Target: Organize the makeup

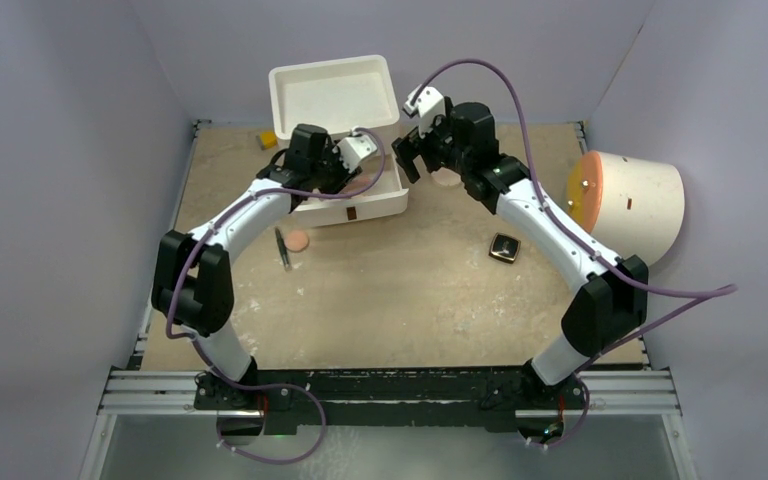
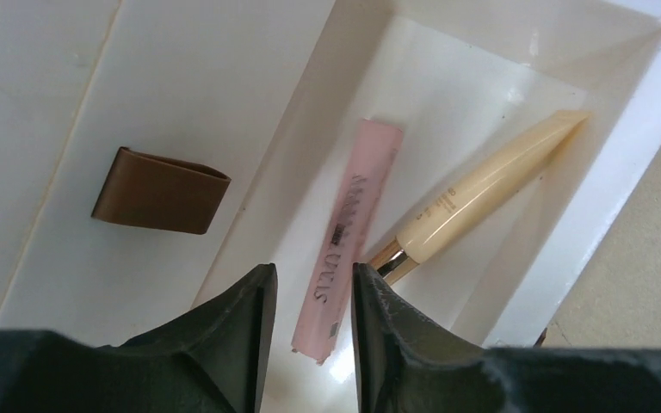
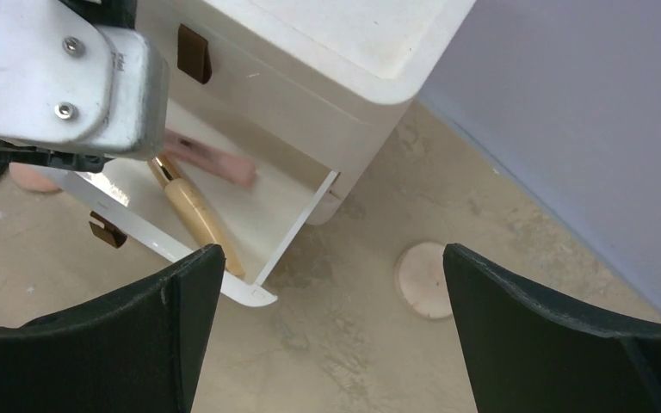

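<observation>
While the left tool, jaws narrowly apart and gripping nothing, is hanging over the drawer holding the pink stick and tan tube, the right tool is gaping wide above the bench, a round peach disc lying at its four o'clock, nearer this arm.

A slim pink stick and tan tube lie in the white drawer under the left pincer. A round peach disc lies under the right pincer.

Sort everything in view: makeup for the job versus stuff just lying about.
Job: pink tube, tan tube, slim stick, left peach disc, right peach disc, black compact, drawer.
Lying about: yellow block, cream cylinder.
</observation>
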You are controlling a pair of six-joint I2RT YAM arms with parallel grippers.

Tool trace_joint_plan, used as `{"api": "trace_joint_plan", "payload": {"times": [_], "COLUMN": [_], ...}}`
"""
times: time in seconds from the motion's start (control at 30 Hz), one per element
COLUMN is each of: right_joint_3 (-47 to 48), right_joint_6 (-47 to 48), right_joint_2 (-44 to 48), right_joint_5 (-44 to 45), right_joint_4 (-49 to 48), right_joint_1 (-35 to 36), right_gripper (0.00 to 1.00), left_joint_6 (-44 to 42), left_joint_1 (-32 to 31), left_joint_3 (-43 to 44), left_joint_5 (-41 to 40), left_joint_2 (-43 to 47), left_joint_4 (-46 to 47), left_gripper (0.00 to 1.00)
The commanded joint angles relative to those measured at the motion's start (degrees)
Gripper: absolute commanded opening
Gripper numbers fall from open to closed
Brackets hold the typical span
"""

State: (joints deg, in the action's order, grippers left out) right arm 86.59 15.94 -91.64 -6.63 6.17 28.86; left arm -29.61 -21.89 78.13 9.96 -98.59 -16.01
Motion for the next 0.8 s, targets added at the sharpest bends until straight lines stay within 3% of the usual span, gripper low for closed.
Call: {"api": "trace_joint_plan", "payload": {"times": [0.0,0.4,0.53,0.63,0.77], "right_joint_3": [-0.51,0.51,-0.26,0.00,0.42], "right_joint_6": [-2.43,-9.76,-10.34,-10.87,-10.76], "right_joint_2": [1.23,-0.36,-1.27,-2.42,-3.66], "right_joint_5": [2.50,7.69,10.84,12.29,13.22], "right_joint_4": [-1.36,-1.79,-1.87,-1.35,-1.01], "right_joint_1": [0.22,2.96,7.07,10.49,13.48], "right_gripper": [0.99,0.99,0.99,0.99,0.99], "left_joint_6": [0.46,8.76,11.93,14.35,22.40], "left_joint_1": [-0.17,-0.17,-0.17,-0.17,-0.06], "left_joint_3": [2.22,3.58,6.72,8.32,7.56], "left_joint_5": [-1.80,-0.09,-0.64,-6.67,-22.95], "left_joint_2": [0.78,10.21,12.76,14.50,16.86], "left_joint_4": [1.23,11.48,11.42,8.80,1.31], "left_gripper": [0.42,0.78,0.83,0.84,0.85]}}
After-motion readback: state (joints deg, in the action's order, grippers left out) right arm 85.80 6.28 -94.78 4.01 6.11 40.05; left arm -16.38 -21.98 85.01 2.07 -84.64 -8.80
